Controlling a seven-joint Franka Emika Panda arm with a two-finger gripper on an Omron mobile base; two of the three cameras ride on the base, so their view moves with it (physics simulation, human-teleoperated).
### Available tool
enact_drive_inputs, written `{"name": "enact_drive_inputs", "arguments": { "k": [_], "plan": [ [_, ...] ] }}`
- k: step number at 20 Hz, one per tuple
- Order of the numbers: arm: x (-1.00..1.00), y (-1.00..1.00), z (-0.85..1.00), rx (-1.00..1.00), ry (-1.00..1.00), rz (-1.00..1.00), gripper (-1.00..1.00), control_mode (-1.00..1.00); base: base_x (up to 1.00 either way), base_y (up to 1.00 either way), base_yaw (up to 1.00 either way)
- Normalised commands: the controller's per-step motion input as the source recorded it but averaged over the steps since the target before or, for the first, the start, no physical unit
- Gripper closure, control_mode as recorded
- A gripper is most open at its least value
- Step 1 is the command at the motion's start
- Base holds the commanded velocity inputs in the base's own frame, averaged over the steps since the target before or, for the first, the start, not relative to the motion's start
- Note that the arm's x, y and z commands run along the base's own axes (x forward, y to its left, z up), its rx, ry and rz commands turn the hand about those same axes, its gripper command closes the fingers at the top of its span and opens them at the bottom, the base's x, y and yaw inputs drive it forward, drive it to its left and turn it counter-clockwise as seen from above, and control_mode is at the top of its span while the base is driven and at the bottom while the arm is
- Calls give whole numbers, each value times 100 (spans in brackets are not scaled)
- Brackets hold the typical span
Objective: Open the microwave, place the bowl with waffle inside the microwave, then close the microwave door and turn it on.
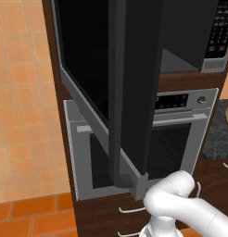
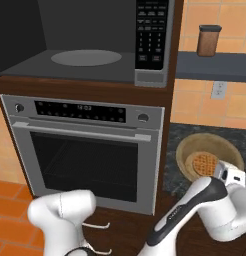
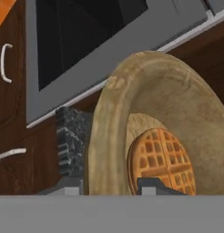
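The microwave (image 2: pixel 85 70) stands open, its turntable bare, with the keypad (image 2: pixel 151 35) on its right. Its microwave door (image 1: pixel 134 92) is swung wide toward the left base camera. The tan bowl (image 2: pixel 232 150) sits on the dark counter right of the oven, with the golden waffle (image 2: pixel 204 164) lying inside it. My gripper (image 2: pixel 228 172) is at the bowl's near rim. In the hand view the bowl (image 3: pixel 177 100) and waffle (image 3: pixel 161 157) are close up. My gripper (image 3: pixel 109 186) straddles the rim, one finger outside the wall and one inside, still open.
A steel oven (image 2: pixel 90 150) with a bar handle sits under the microwave, above drawers with white handles (image 2: pixel 95 226). A brown jar (image 2: pixel 208 40) stands on the shelf above the speckled counter (image 2: pixel 175 145). The open door (image 1: pixel 129 176) juts into the space left of the arm.
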Motion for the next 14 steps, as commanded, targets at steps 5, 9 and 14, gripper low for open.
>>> {"name": "enact_drive_inputs", "arguments": {
  "k": [5, 9, 14],
  "plan": [
    [-77, 47, 73, -11, -11, 8, 100, -100, 0, 0, 0],
    [-73, 51, 65, -11, -5, 3, 100, -100, 0, 0, 0],
    [-70, 46, 53, -5, -1, 1, 100, -100, 0, 0, 0]
  ]
}}
